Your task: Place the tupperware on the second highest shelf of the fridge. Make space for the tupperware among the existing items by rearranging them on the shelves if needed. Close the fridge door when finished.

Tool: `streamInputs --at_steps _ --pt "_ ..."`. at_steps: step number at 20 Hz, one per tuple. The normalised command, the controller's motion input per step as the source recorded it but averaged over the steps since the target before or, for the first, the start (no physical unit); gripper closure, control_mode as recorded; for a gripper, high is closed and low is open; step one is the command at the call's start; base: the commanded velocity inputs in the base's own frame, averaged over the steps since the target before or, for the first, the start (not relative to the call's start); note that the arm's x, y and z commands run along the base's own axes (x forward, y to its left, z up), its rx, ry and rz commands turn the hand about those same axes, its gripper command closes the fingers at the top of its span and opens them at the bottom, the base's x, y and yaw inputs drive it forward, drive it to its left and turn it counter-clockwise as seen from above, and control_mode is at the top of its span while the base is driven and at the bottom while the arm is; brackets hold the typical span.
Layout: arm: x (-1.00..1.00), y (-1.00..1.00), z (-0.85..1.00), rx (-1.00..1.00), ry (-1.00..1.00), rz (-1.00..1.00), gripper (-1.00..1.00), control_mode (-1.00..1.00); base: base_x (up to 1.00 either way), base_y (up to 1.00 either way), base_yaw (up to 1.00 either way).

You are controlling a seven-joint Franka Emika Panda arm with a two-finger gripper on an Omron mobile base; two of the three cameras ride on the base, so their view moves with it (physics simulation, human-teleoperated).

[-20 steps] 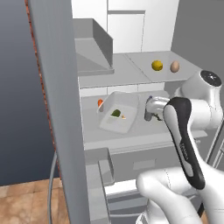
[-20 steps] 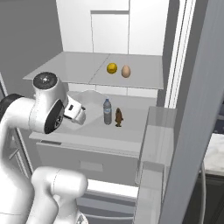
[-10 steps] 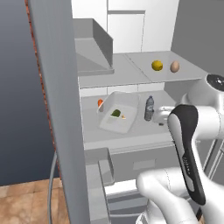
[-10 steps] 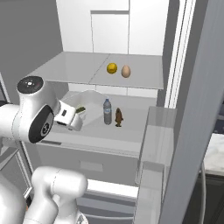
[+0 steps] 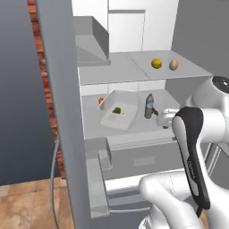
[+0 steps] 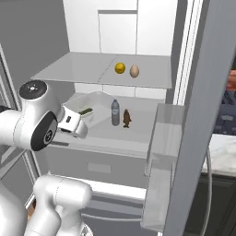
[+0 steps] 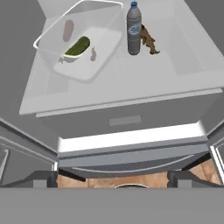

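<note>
The tupperware (image 5: 118, 110) (image 6: 88, 109) (image 7: 78, 41), a white tub with a green piece inside, rests in the open fridge (image 6: 138, 27). It sits on the second highest shelf (image 5: 134, 129) (image 7: 144, 83), the slab under the one bearing a yellow fruit (image 5: 156, 63) (image 6: 120, 68) and an egg (image 5: 173, 65) (image 6: 134, 71). A small red-orange piece (image 5: 101, 101) lies left of the tub. My gripper (image 7: 114, 181) (image 6: 73, 123) is open and empty. It hangs in front of the shelf's front edge, apart from the tub.
A water bottle (image 5: 149, 106) (image 6: 115, 112) (image 7: 134, 28) and a small brown thing (image 6: 126, 118) (image 7: 148, 40) stand right of the tub. Both fridge doors (image 5: 62, 112) (image 6: 203, 115) stand open, and the right one carries a bin (image 6: 159, 138). A drawer front (image 7: 127, 118) lies below the shelf.
My hand has drawn back from the shelf, away from the bottle and tub, toward my own body. The tub and the other items have stayed put.
</note>
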Motion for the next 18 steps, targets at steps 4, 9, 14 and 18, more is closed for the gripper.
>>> streamInputs --at_steps 4,9,14,18 --pt "0.00 0.00 0.00 0.00 0.00 0.00 -1.00 1.00 -0.58 0.00 0.00" --pt "0.00 0.00 0.00 0.00 0.00 0.00 -1.00 1.00 -0.62 0.00 0.00" --pt "0.00 0.00 0.00 0.00 0.00 0.00 -1.00 1.00 -0.47 -0.03 0.00" --pt "0.00 0.00 0.00 0.00 0.00 0.00 -1.00 1.00 -0.55 -0.08 0.00"
